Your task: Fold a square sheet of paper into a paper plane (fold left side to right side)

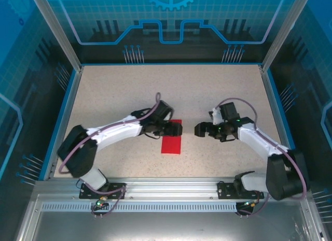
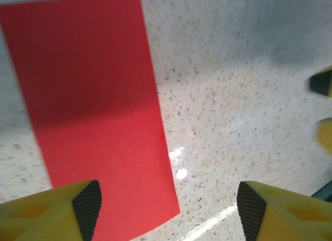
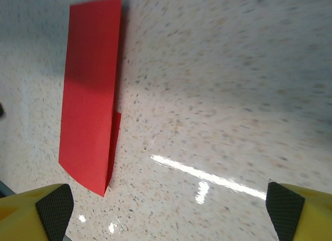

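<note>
**Folded red paper (image 1: 171, 143) flat on desk (image 1: 119, 90), both pincers released**

Hard to judge from above the band of paper just short of its far end: tucked out of sight under the tips of the left pincer (image 1: 179, 129), with no telling whether tips and paper touch. In the left wrist view, lower left corner of the paper (image 2: 93, 106) hidden behind a yellow finger (image 2: 85, 210), and left edge blurred. At the right rim of that same view, two yellow tips of the right pincer (image 2: 324, 83), cut off by the picture's edge. In the right wrist view, a thin strip of a lower layer peeking out along the paper's (image 3: 91, 111) long right edge near the bottom corner.

Lying flat near the middle of the desk, folded into a narrow rectangle, red face up. Left pincer (image 2: 168, 212) over the paper near its far end, fingers spread wide, gripping nothing; one finger above the paper, the other above bare desk.

Right pincer (image 1: 199, 130) just to the right of the paper, apart from it, facing the left one. Fingers (image 3: 52, 207) spread wide, gripping nothing, paper off toward the left side of that pincer (image 3: 168, 210).
</note>
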### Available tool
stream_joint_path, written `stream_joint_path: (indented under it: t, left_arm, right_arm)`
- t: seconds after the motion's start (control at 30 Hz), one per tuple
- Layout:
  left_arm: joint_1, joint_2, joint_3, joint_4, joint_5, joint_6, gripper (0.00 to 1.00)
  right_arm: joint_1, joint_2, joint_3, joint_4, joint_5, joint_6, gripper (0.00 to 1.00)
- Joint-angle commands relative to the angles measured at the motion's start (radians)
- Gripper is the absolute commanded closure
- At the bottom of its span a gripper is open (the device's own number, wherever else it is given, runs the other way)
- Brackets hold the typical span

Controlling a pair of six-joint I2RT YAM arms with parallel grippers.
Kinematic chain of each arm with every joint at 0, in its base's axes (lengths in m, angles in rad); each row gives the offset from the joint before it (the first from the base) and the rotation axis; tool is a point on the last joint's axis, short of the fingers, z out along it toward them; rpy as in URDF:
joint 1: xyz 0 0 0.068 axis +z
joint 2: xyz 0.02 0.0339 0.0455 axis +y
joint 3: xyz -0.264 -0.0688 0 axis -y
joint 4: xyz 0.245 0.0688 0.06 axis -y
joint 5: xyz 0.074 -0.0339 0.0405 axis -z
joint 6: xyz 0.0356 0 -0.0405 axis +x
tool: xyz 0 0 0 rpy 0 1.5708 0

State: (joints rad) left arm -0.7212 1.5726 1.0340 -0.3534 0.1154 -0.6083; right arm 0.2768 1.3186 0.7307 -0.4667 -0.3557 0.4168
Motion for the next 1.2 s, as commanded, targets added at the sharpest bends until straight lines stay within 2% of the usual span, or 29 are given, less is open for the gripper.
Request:
stream_joint_path:
  t: [0.0,0.13,0.33,0.47,0.67,0.93,1.17]
  left_arm:
    - [0.062,-0.095,-0.161,0.194,0.063,-0.066,0.20]
    - [0.120,-0.147,-0.269,0.257,0.096,-0.104,0.18]
    - [0.166,-0.095,-0.341,0.358,0.173,-0.166,0.19]
    - [0.166,-0.037,-0.340,0.391,0.198,-0.182,0.20]
    - [0.167,0.000,-0.336,0.395,0.200,-0.184,0.21]
    - [0.167,0.043,-0.324,0.399,0.223,-0.191,0.25]
    - [0.165,0.101,-0.316,0.451,0.283,-0.211,0.38]
  right_arm:
    - [0.100,0.121,0.106,0.087,0.012,0.027,0.01]
    - [0.173,0.300,0.253,0.119,0.009,0.025,0.03]
    - [0.223,0.490,0.424,0.130,0.011,0.021,0.23]
    - [0.231,0.574,0.501,0.115,0.003,0.023,0.28]
    - [0.244,0.651,0.556,0.077,0.013,0.000,0.31]
    - [0.245,0.688,0.546,0.049,0.066,-0.016,0.39]
    - [0.245,0.686,0.524,0.058,0.069,-0.027,0.41]
